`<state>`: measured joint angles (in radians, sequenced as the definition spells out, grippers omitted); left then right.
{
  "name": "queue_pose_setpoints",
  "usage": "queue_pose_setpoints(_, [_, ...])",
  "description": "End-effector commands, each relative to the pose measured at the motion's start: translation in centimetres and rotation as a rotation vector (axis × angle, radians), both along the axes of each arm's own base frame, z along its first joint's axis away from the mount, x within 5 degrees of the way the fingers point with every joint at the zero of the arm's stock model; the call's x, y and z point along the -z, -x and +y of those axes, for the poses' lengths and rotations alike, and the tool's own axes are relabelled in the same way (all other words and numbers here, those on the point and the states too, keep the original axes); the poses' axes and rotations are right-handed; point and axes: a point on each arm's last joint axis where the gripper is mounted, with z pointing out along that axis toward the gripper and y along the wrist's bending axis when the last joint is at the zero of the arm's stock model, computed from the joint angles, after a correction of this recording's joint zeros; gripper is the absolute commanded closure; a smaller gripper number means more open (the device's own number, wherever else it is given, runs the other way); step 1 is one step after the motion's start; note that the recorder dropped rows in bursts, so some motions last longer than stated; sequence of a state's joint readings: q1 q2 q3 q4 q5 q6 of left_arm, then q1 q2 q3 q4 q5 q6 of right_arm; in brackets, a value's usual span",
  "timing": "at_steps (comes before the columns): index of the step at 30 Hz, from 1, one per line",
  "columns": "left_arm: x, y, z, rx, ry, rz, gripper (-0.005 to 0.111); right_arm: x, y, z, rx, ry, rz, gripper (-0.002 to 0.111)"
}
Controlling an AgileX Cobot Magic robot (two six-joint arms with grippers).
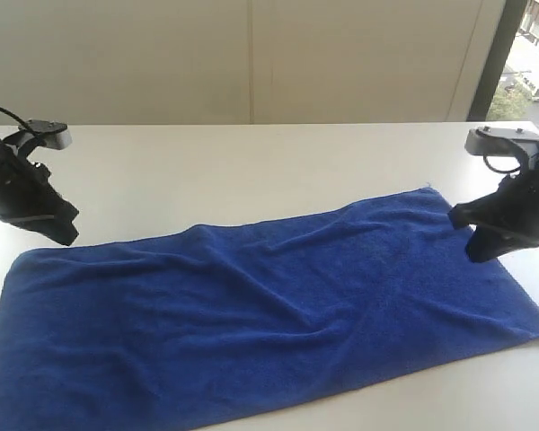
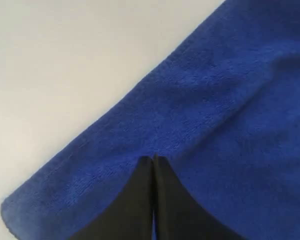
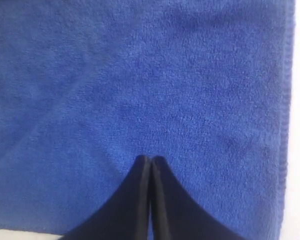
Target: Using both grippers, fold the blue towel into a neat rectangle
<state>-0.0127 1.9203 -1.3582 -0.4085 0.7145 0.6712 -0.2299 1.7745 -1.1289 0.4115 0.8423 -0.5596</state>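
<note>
A: Towel status?

B: Blue towel (image 1: pixel 269 314) lies spread open on the white table (image 1: pixel 251 162), one layer, unfolded. Its long side runs across the exterior view, with shallow wrinkles through the middle. The near-left corner is cut off by the frame edge.

A: Left side?

B: Left gripper (image 1: pixel 65 232) is at the towel's far-left corner. In the left wrist view the fingers (image 2: pixel 140 200) are nearly closed, with a small gap and no cloth between them. The tips are over the towel (image 2: pixel 230 100), just inside the hemmed edge, with bare table (image 2: pixel 65 60) beyond.

A: Right?

B: Right gripper (image 1: pixel 472 247) is over the far-right end. Its fingers (image 3: pixel 135 205) are fully closed and grip nothing. The tips are over the cloth (image 3: pixel 140 75), with the hem to one side and a strip of table past it.

A: Are the tips touching the fabric?

B: No, neither arm.

A: Surroundings?

B: Plain wall behind the table, window (image 1: pixel 530 54) at far right.
</note>
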Motion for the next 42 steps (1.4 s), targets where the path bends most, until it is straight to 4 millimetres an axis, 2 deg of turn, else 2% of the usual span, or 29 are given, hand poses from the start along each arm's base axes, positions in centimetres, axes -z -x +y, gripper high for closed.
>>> queue_pose_setpoints(1, [1.6,-0.4,0.7,-0.019,-0.069,0.023,0.107,2.0,-0.6,0.5,-0.044,0.021,0.028,0.108])
queue_pose_setpoints(3, [2.3,-0.8,1.2,-0.021,-0.13,0.0,0.107,2.8,-0.5,0.4,-0.077,0.099,0.068,0.108])
queue_pose_setpoints(5, [2.3,-1.2,2.3,-0.098,-0.164,-0.026,0.107,2.9,-0.3,-0.4,-0.044,0.176,0.103,0.108])
queue_pose_setpoints(9, [2.8,-1.3,4.1,-0.137,-0.202,-0.015,0.107,2.9,-0.1,-0.9,-0.008,0.231,0.13,0.108])
queue_pose_setpoints(13, [3.7,-1.4,4.2,-0.138,-0.203,0.001,0.107,3.0,0.1,-1.1,-0.004,0.247,0.143,0.108])
queue_pose_setpoints(18, [4.8,-1.5,4.2,-0.135,-0.204,0.031,0.107,4.0,0.9,-1.2,0.012,0.268,0.174,0.108])
queue_pose_setpoints(27, [4.8,-1.9,4.5,-0.131,-0.235,-0.019,0.107,5.8,2.5,-0.9,0.012,0.258,0.224,0.108])
queue_pose_setpoints(35, [4.8,-2.1,4.8,-0.119,-0.259,-0.046,0.107,8.3,3.5,-1.5,0.014,0.318,0.354,0.108])
queue_pose_setpoints(42, [4.7,-2.1,7.3,-0.186,-0.232,-0.052,0.107,8.2,4.6,-1.9,0.02,0.369,0.483,0.108])
